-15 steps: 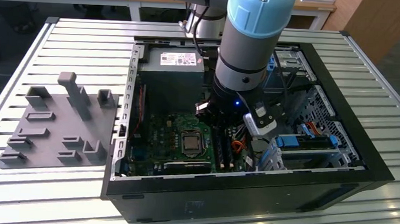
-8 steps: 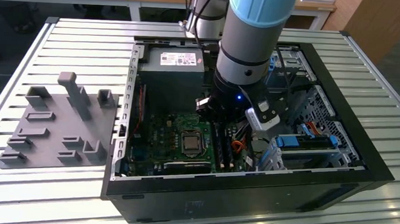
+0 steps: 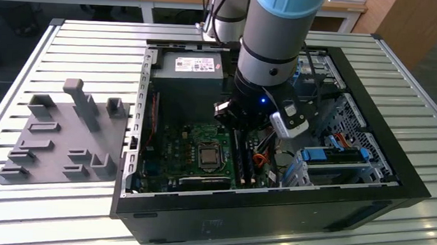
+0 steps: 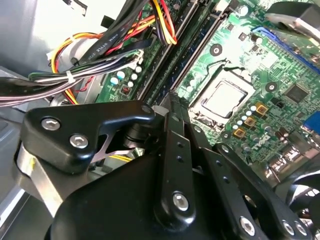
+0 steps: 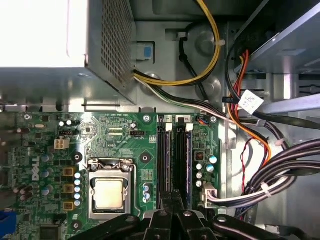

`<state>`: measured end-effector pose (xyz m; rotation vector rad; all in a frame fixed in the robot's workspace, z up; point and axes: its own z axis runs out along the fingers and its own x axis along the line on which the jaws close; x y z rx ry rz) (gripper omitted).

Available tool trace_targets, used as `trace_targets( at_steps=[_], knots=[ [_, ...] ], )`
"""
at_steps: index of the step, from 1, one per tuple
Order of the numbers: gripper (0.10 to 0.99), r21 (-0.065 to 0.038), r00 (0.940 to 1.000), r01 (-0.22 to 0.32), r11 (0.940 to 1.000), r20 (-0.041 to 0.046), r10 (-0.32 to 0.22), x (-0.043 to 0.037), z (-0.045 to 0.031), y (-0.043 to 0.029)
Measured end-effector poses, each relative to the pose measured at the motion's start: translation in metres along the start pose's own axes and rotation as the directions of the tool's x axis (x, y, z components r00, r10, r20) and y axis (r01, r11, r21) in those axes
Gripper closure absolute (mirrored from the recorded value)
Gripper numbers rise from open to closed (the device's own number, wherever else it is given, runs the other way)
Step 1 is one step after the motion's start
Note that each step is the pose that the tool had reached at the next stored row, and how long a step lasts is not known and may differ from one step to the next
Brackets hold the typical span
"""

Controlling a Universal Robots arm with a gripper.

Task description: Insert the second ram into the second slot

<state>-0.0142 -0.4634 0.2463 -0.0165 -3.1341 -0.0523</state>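
Hanging low inside the open computer case [image 3: 349, 188], the gripper [image 5: 172, 200] has its black fingers [image 4: 172, 117] drawn close together directly above the memory slots [image 5: 175, 160] of the green motherboard [image 5: 120, 145]. They are clenched on nothing. The second ram cannot be made out with certainty; in the first wrist view the slots run as dark parallel strips with pale latches at their far ends, and the fingertips meet the near end of the strips.

Just beside the slots sits the silver processor socket [image 5: 109, 192]. On the slots' other side, black and coloured cable bundles [image 5: 280, 165] sweep along the case wall. Beyond the far end of the slots lies the grey power supply box [image 3: 187, 70].

In the exterior view the case rests on a slatted metal table [image 3: 80, 48], and a grey holder tray [image 3: 60, 139] lies on the exterior view's left, apart from the case.
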Motion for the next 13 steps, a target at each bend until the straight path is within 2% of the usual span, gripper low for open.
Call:
trace_targets(
  at_steps=[6,13],
  knots=[
    [0.980,0.000,1.0000,0.000,1.0000,-0.0006,0.000,0.0001,-0.0061,0.0002],
    [0.980,0.000,1.0000,0.000,1.0000,-0.0008,0.000,0.0001,-0.0065,0.0002]
  ],
)
